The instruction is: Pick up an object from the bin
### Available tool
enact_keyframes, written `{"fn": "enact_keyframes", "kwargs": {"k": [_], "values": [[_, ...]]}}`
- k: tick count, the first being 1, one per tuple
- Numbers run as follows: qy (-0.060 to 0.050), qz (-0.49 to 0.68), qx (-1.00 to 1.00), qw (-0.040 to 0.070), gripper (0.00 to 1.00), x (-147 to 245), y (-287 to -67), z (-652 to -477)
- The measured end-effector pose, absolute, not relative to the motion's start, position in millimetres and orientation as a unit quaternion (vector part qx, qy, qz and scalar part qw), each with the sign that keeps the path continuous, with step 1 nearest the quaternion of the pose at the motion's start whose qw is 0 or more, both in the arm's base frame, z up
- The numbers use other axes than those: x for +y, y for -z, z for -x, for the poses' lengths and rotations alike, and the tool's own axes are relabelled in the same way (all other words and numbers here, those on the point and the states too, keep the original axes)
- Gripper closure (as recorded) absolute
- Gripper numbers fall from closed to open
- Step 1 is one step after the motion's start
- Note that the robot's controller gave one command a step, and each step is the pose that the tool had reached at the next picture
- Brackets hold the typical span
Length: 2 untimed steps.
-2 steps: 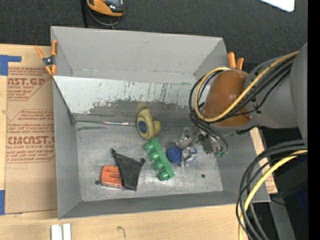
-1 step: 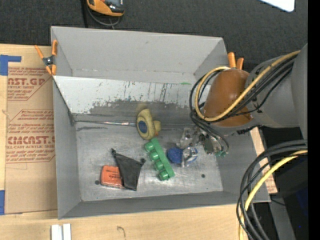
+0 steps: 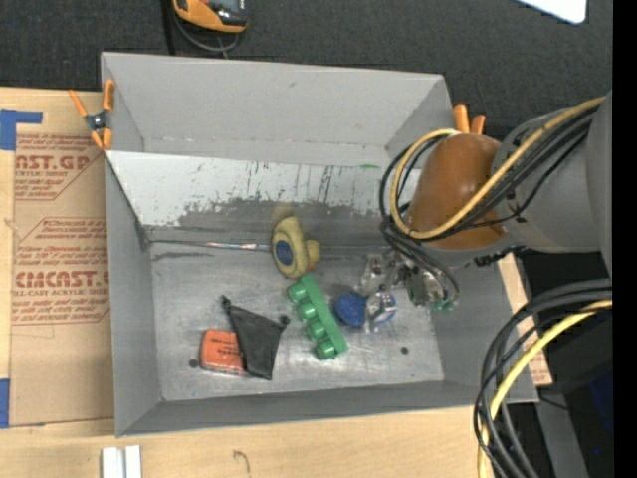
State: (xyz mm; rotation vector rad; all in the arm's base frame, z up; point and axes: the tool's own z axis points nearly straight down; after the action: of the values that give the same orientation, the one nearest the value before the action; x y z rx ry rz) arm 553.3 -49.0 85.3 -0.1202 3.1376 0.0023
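One tool [image 3: 381,305] (how far open, I cannot tell) sits just beside a small blue round piece [image 3: 348,311]

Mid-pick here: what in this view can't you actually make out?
Camera view:
- Blue round thing: right side hidden by the gripper; touching or apart, cannot tell.
- Orange flat thing: right edge under the black wedge.
- Bin's right corner: hidden by the arm's orange cover.

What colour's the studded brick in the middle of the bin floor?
The studded brick is green, clearest in the camera view.
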Motion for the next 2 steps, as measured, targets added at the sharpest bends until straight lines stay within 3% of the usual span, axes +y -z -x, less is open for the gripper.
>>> {"fn": "enact_keyframes", "kwargs": {"k": [2], "values": [[-0.001, 0.038, 0.999, -0.001, 1.0, -49, -103, -552.8]]}}
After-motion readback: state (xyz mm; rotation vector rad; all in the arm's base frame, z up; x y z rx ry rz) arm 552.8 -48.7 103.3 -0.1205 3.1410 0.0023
